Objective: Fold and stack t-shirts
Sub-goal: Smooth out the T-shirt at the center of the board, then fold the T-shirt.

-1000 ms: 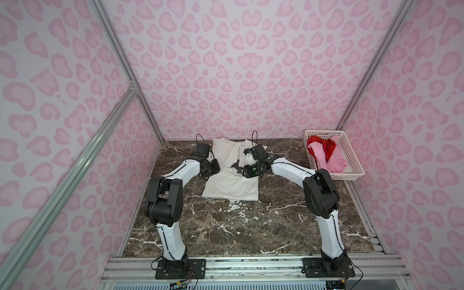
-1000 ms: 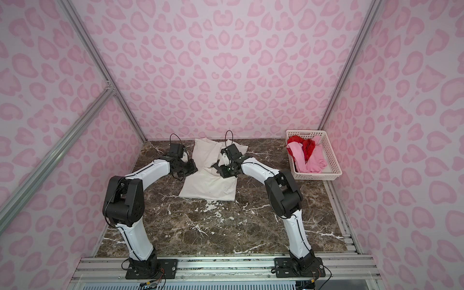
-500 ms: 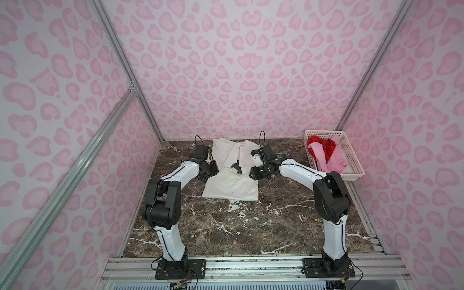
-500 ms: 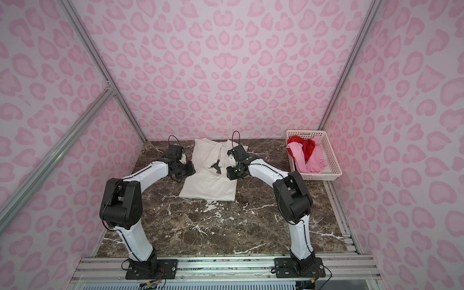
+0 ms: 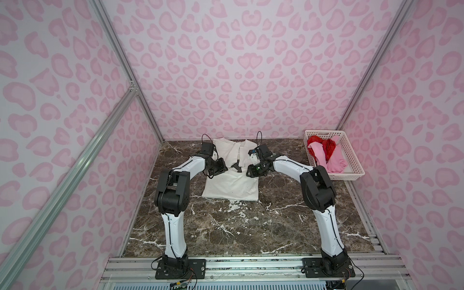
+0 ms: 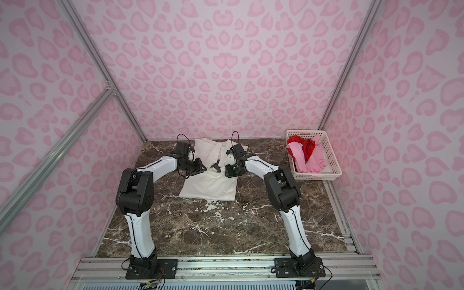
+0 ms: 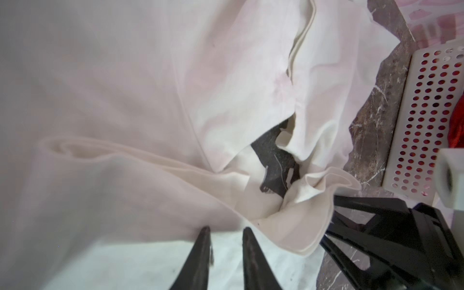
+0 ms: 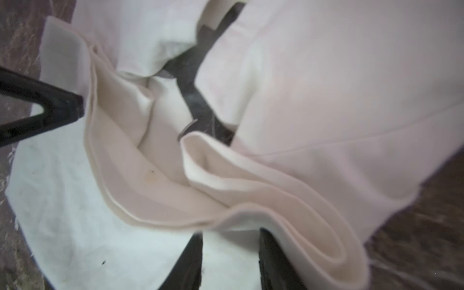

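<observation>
T-shirts: you are on the first of three. The off-white shirt (image 5: 231,185) lies on the table (image 5: 226,231), well apart from the basket (image 5: 351,177), on the basket's side toward the left arm. Its sleeves are turned in over the chest, with a bit of black print showing between them. The hem half lies folded up over the turned-in sides. The left gripper (image 7: 224,231) and right gripper (image 8: 229,233) each sit at the edge of the folded-up hem, jaws a little apart. Cloth meets the tips, but you cannot tell whether either one pinches it. The pink shirt (image 5: 335,164) and red shirt (image 5: 329,148) lie crumpled together inside the basket. By my reading, the side folds are done and the hem fold is being set. Finishing the hem-to-collar fold, both other shirts and all the stacking remain.
</observation>
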### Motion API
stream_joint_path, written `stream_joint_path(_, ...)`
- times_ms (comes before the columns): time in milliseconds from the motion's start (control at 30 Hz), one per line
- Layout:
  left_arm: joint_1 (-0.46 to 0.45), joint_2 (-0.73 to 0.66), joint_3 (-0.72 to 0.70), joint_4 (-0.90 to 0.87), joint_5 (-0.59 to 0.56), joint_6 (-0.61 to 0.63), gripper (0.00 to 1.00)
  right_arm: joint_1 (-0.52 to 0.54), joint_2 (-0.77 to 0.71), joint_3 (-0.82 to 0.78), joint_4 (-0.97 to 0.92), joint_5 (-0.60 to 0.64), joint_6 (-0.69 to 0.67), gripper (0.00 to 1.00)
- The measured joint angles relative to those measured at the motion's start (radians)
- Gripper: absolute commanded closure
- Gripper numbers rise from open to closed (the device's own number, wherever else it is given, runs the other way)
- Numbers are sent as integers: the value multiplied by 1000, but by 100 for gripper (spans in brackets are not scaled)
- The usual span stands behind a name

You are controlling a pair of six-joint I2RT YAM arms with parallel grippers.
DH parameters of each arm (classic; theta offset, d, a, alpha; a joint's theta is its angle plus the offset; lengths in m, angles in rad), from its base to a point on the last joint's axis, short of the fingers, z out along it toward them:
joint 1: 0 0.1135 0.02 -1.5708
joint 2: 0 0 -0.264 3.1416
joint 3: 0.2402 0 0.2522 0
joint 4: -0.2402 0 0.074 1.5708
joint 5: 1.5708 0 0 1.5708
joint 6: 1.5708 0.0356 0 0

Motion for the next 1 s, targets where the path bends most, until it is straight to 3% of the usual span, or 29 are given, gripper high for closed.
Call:
stream_joint_path(233, 53, 66, 53, -8, -43, 11, 77, -62, -4, 14, -2, 38, 1, 61)
stream_joint_path(533, 96, -74, -56, 10, -101, -9, 76, -51, -116, -92, 6, 46, 1, 60)
stream_joint_path(800, 97, -336, -290, -2, -203, 41, 75, 0, -401, -491, 101, 25, 43, 59)
stream_joint_path(1000, 99, -489, -487, -31, -304, 59, 72, 50, -522, -741, 168, -24, 81, 58)
